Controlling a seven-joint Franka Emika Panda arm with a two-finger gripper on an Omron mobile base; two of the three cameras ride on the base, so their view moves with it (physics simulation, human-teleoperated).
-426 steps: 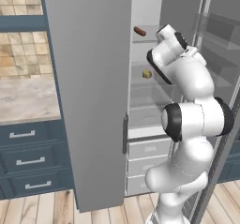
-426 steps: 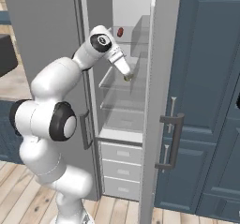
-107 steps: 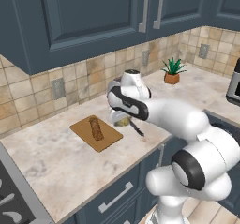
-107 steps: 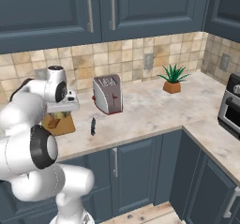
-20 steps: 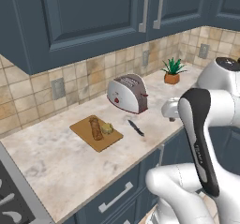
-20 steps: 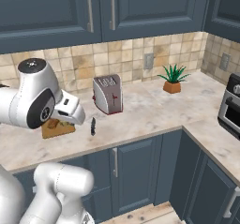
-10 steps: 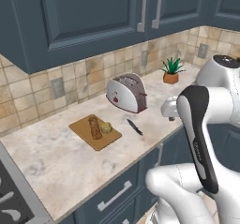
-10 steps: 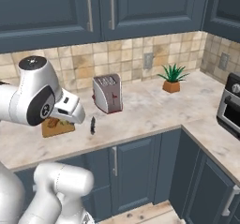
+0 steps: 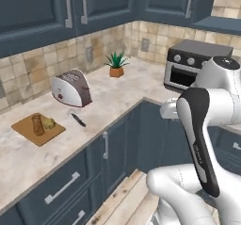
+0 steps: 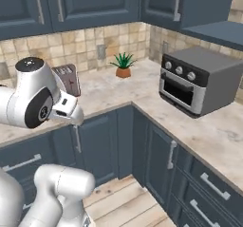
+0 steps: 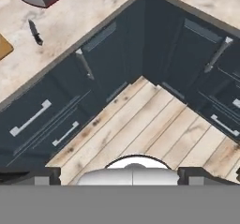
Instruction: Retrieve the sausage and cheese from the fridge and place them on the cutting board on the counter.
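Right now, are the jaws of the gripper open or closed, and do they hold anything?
Gripper: jaws open wide, holding nothing.

From my left base view: cutting board (image 9: 38,130) far left on the counter (image 9: 113,94), log and cheese (image 9: 49,123) on it, knife (image 9: 78,120) to its right, toaster (image 9: 71,88) behind, plant (image 9: 116,64) farther right, oven (image 9: 194,64) rightmost.

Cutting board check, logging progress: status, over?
Pincer open, empty. Cutting board on counter holds cheese and a brown log. Nothing blocking.
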